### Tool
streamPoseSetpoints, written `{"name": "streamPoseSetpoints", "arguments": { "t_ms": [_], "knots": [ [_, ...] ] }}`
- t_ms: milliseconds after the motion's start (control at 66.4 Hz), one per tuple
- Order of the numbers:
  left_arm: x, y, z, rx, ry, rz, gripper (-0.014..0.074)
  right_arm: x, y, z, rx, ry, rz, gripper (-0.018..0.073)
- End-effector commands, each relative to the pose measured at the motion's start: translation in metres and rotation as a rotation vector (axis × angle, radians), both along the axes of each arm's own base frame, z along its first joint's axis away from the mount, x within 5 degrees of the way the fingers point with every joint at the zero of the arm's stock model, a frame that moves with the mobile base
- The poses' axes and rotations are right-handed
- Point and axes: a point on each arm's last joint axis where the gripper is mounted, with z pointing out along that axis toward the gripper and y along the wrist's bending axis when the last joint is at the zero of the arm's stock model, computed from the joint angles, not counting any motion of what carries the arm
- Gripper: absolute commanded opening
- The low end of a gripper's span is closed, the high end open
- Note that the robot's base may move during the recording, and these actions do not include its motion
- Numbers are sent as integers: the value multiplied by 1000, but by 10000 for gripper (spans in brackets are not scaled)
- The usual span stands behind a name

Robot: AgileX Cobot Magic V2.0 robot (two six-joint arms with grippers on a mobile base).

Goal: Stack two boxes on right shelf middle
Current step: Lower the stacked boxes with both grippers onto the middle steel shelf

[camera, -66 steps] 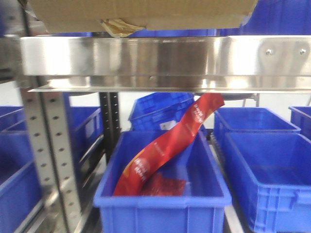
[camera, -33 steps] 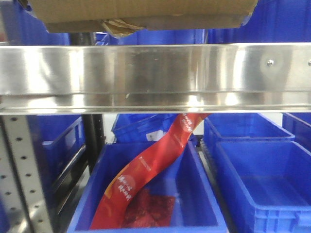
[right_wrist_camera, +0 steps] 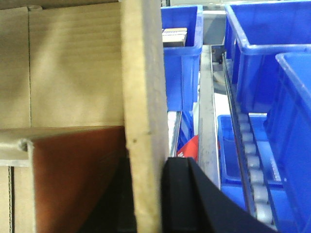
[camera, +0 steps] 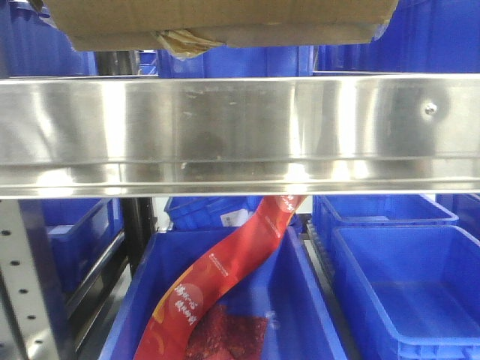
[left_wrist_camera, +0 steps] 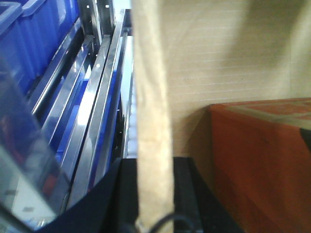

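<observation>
Compared with the two earlier front views, the right shelf (camera: 240, 135) now sits lower and larger in frame, its mirror-like front lip spanning the full width, and the perforated upright (camera: 15, 285) has slid to the far left edge. The cardboard box (camera: 217, 21) holds its place at the top of the view, above the lip, with a scrap of crumpled tape (camera: 180, 39) hanging at its lower edge.

Below the shelf, a blue bin (camera: 225, 300) holds a long red packet (camera: 225, 277) that leans up toward the lip. More blue bins (camera: 397, 292) stand to its right.

Left wrist view: the left gripper (left_wrist_camera: 153, 194) has a dark finger (left_wrist_camera: 129, 199) on each side of an upright tan cardboard wall (left_wrist_camera: 153, 121). The jaws are closed on this wall of the box. Beyond the wall, inside the box, an orange-brown carton (left_wrist_camera: 262, 165) is visible. Steel shelf rails (left_wrist_camera: 97, 107) run outboard of the jaws.

Right wrist view: the right gripper (right_wrist_camera: 146, 194) likewise has its jaws closed on the opposite cardboard wall (right_wrist_camera: 143, 111), one dark finger (right_wrist_camera: 180, 199) outside it. A second, flat box cannot be told apart in these views.
</observation>
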Motion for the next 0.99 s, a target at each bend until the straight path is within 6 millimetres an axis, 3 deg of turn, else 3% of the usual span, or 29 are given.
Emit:
{"name": "streamPoseSetpoints", "arguments": {
  "t_ms": [0, 256, 467, 753, 888, 979],
  "knots": [
    [-2, 6, 8, 23, -36, 21, -111, -3, -4, 15, 2, -105, 5, -162],
    [-2, 6, 8, 23, -36, 21, -111, -3, -4, 15, 2, -105, 5, -162],
    [-2, 6, 8, 22, -41, 18, -111, -10, -13, -7, -49, 153, -84, -162],
    [1, 9, 1, -60, 30, 5, -111, -9, -11, -12, -29, 192, -85, -162],
    [12, 16, -2, -41, 65, -12, -111, -7, -4, -9, -5, 253, -131, -152],
    [23, 14, -9, -50, 104, -42, -111, 2, 11, -9, -46, 261, -122, -151]
  ]
}}
